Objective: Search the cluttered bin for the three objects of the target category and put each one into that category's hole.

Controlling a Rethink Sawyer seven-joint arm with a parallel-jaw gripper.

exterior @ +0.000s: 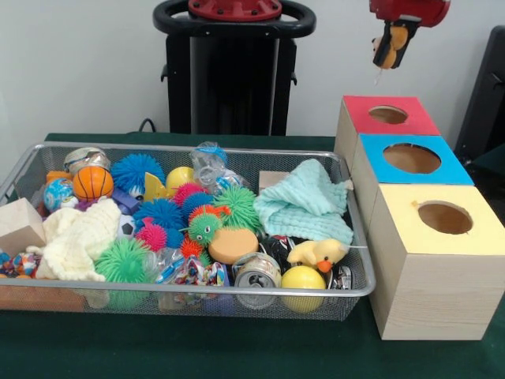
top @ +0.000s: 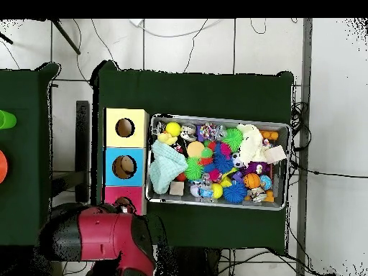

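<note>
The gripper (exterior: pixel 388 49) hangs above the red box (exterior: pixel 359 118), pinching a small brown-and-yellow plush toy (exterior: pixel 385 47); the toy's shape is hard to make out, and the arm (exterior: pixel 410 9) is cut off by the top edge. The toy is in the air, above the hole (exterior: pixel 387 114) in the red lid, apart from it.

3 boxes stand in a row beside the bin (exterior: pixel 357 237): red farthest, then the blue box (exterior: pixel 371 170), then the yellow box (exterior: pixel 418 276), each with 1 round hole on top. From overhead, the arm (top: pixel 100 233) covers most of the red box (top: pixel 115 192), and the gripper and toy cannot be seen there.

The bin is full. A mint cloth (exterior: pixel 304 201) lies at its end nearest the boxes, a cream cloth (exterior: pixel 79 233) towards the other end, each hiding whatever is under it. Between them are spiky balls in blue, green and pink, a small basketball (exterior: pixel 93 181), a can (exterior: pixel 257 272) on its side, a yellow ball (exterior: pixel 304 278) and a duck (exterior: pixel 318 253). A wooden block (exterior: pixel 19 223) sits at the far end, and the picture's edge cuts off the small things beside it. Several items low at the front wall are too jumbled to name.
</note>
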